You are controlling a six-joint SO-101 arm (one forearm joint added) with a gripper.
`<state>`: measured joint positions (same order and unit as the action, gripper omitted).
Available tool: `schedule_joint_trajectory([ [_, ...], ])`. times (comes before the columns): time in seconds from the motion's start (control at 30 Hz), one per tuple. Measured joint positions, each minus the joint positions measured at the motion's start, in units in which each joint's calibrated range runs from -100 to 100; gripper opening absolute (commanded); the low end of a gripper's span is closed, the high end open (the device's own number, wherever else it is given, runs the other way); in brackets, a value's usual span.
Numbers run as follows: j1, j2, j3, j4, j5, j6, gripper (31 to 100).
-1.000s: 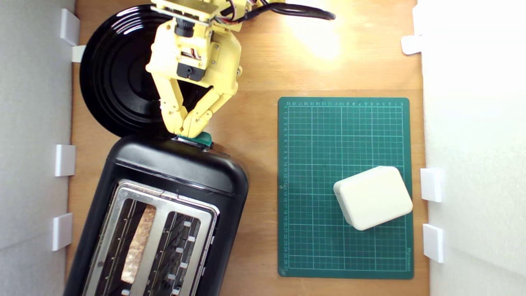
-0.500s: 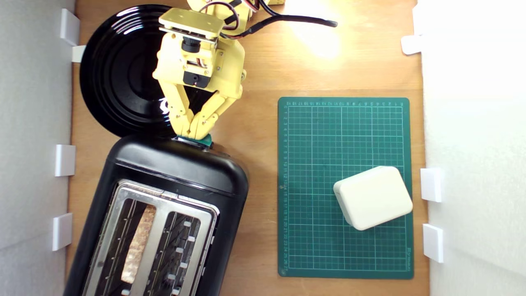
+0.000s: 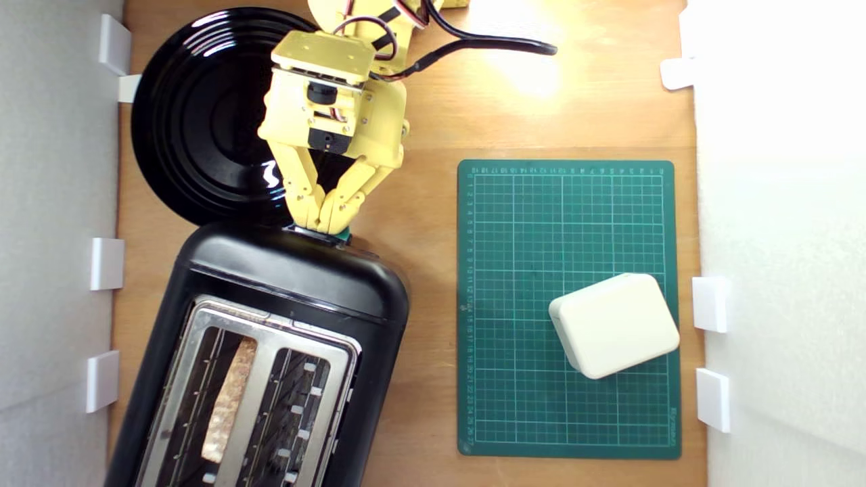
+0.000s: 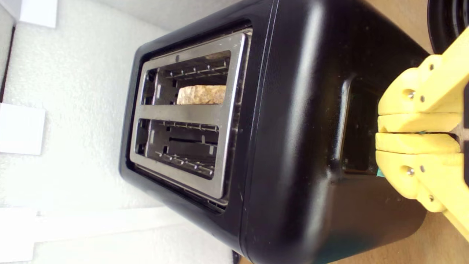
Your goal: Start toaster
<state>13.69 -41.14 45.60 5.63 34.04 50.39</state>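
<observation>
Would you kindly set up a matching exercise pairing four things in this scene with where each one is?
Things:
1. bread slice
2. cream box
3. gripper
4. plate

Places:
A. on the green mat
B. at the toaster's lever end
C. in a toaster slot
D. on the table, partly under the arm

Pairs: 1-C, 2-A, 3-B, 4-D
</observation>
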Motion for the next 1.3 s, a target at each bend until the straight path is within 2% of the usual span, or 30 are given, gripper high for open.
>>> schedule_joint_trajectory([
  [0.77, 0.3, 1.3, 3.8, 0.0, -0.1, -3.9, 31.3],
  [1.3, 1.8, 4.4, 3.8, -1.1, -0.1, -3.9, 31.3],
])
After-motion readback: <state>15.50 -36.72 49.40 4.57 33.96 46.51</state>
